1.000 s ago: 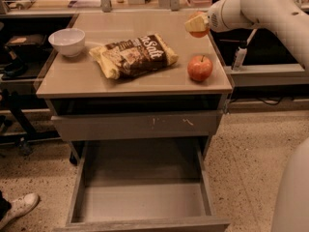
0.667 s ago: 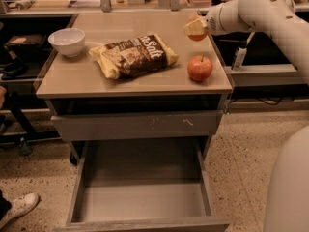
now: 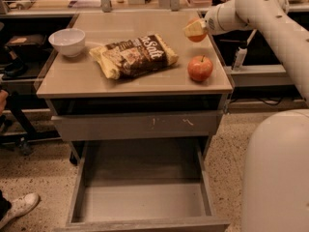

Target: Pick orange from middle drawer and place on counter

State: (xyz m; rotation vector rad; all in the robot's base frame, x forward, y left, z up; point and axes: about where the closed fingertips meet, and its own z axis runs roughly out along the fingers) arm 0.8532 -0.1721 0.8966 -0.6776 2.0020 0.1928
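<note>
My gripper (image 3: 195, 29) is at the right rear of the counter (image 3: 87, 79), just above its surface. It is shut on the orange (image 3: 199, 36), which shows behind the pale fingers (image 3: 191, 29). The white arm reaches in from the upper right. The middle drawer (image 3: 140, 197) is pulled out at the bottom of the view, and its grey floor is bare.
A red-and-yellow apple (image 3: 200, 67) sits on the counter just in front of the gripper. A chip bag (image 3: 135, 55) lies in the middle and a white bowl (image 3: 67, 41) at the left rear. A closed, scratched drawer front (image 3: 140, 125) is under the counter. The robot's white body (image 3: 277, 173) is at the lower right.
The gripper with the orange has moved slightly down and left, closer to the counter top. Nothing else on the counter has moved.
</note>
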